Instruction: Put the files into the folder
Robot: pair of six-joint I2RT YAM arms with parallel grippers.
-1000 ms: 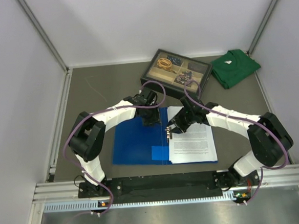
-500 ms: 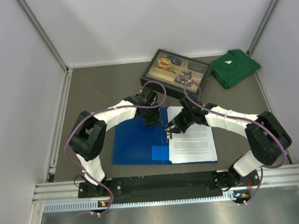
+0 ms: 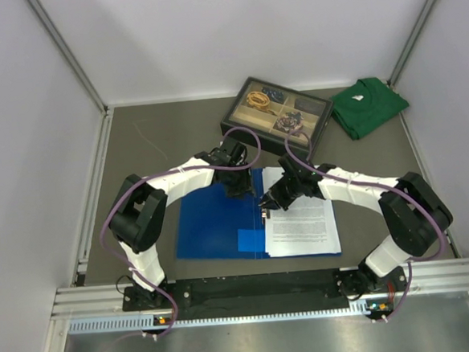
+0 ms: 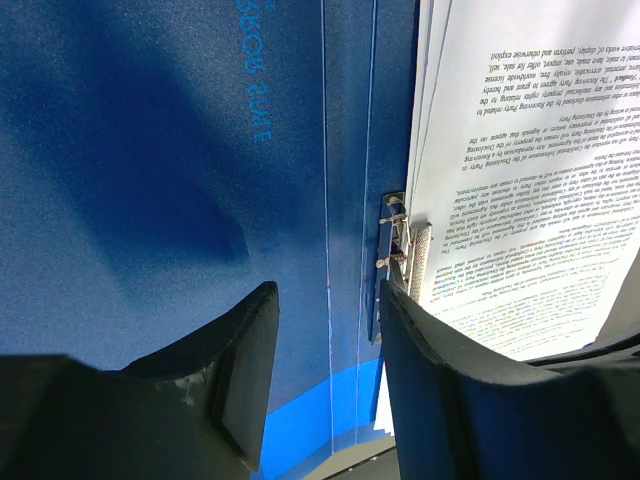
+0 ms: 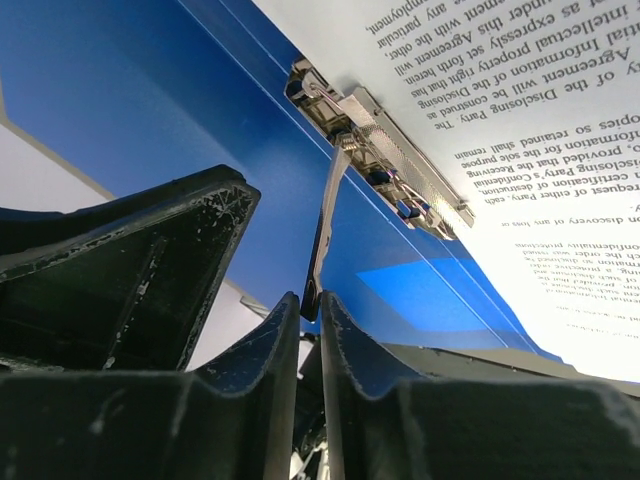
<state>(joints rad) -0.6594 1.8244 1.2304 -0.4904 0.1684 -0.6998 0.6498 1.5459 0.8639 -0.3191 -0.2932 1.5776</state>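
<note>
My right gripper (image 5: 310, 305) is pinched on the clip lever (image 5: 328, 200) at the spine of the folder (image 3: 213, 222), files (image 3: 302, 223) lying at its 3 o'clock, my left gripper (image 4: 328, 330) spread open over the leaf at its 10 o'clock; the thin lever may slip my pads and snap onto skewed sheets.

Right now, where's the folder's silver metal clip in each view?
Top external: silver metal clip, centre, on the bright-blue plastic folder's spine.
Left wrist: clip right of centre, beyond the open left jaws.
Right wrist: clip upper centre, lever between the right jaws.
Shared landmark: edge of the printed white paper sheets beside it.
</note>
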